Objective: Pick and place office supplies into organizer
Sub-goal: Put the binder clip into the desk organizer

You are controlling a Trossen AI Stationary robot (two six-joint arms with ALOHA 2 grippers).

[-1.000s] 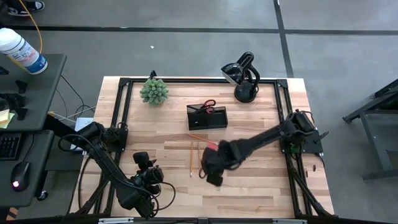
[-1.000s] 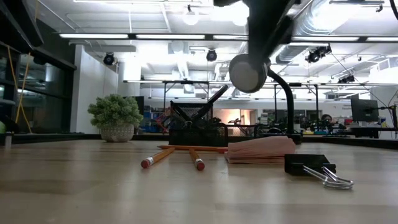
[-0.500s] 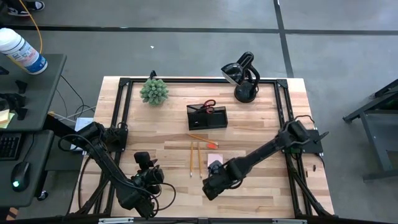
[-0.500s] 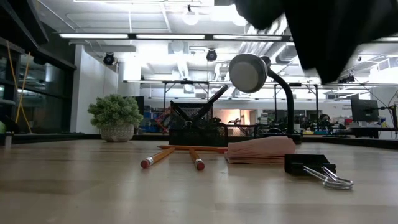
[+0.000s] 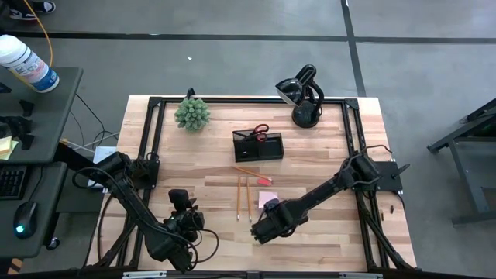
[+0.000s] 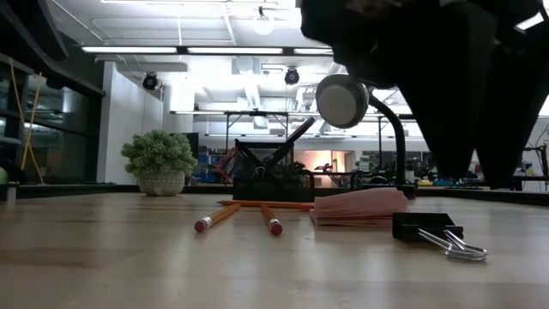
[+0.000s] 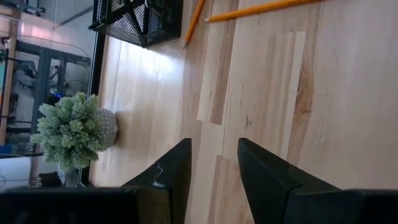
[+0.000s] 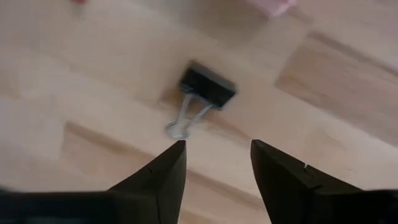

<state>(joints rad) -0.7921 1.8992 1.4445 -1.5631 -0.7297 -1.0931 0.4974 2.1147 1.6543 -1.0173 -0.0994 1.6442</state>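
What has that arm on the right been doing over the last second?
The right gripper swung from beside the sticky notes toward the table's front edge and now hangs open above the binder clip, holding nothing. The pencils, organizer and left gripper stayed put.

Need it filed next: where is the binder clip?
Low view: binder clip lies right of the pencils, in front of the pink pad, under the open right gripper.

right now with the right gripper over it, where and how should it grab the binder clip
Grip the binder clip by its black body, coming straight down from above. It lies flat on the table, clear of the pink sticky-note pad, with its wire handles splayed toward the right gripper. The handles look thin and springy; the body gives the open fingers firmer faces to squeeze.
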